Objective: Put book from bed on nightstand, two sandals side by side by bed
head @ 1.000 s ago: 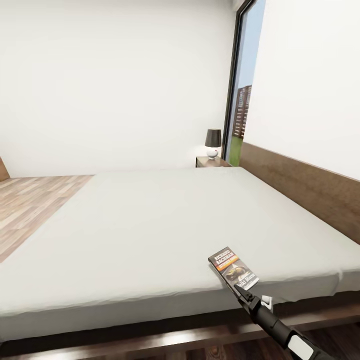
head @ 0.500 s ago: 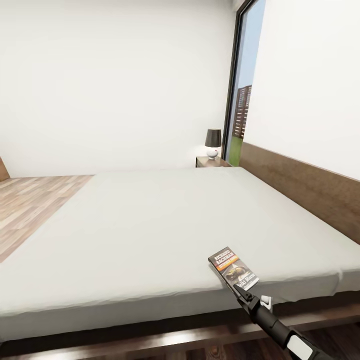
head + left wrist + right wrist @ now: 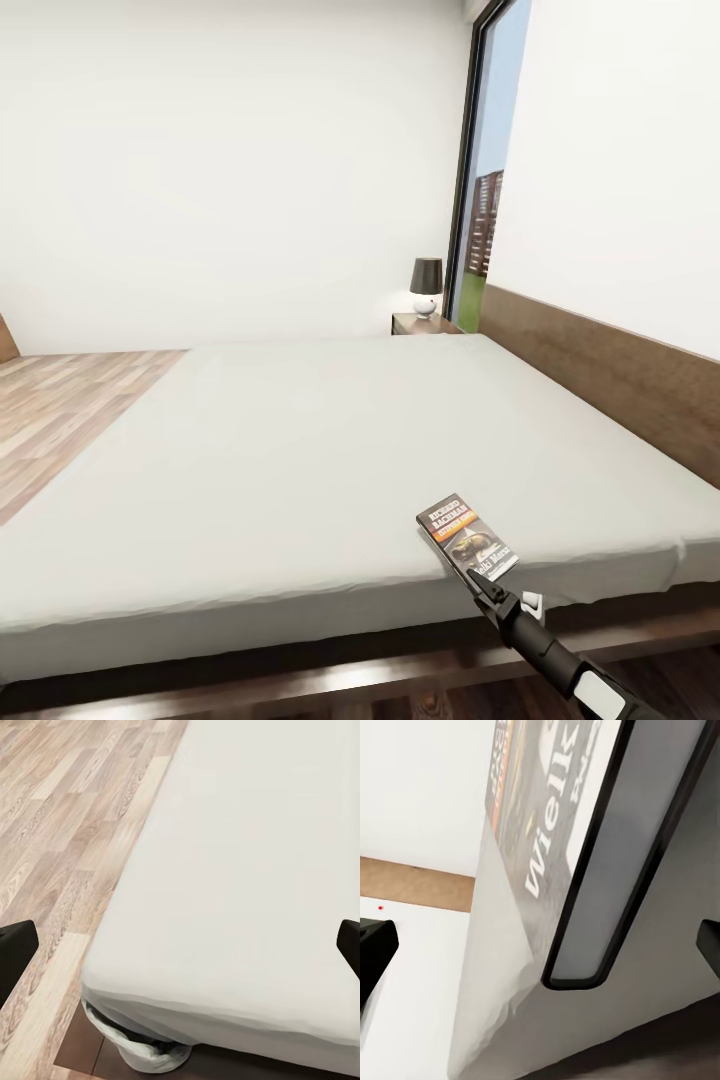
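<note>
On bed [image 3: 300, 440], book [image 3: 466, 537] diagonally headboardward

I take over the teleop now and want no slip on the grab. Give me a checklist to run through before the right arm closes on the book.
1. Book within reach: ok. It lies flat near the bed's near edge, toward the headboard.
2. Right gripper lined up: ok. It sits at the book's near end, at the mattress edge.
3. Right gripper open: ok. In the right wrist view the fingertips stand far apart.
4. Book between the fingers: cannot tell. The book's edge looms close in the right wrist view, but the depth is unclear.
5. Nightstand ready: cannot tell. A lamp stands on it; free room is too far to judge.
6. Left gripper out of the way: ok. It is open over the bed's corner.
</note>
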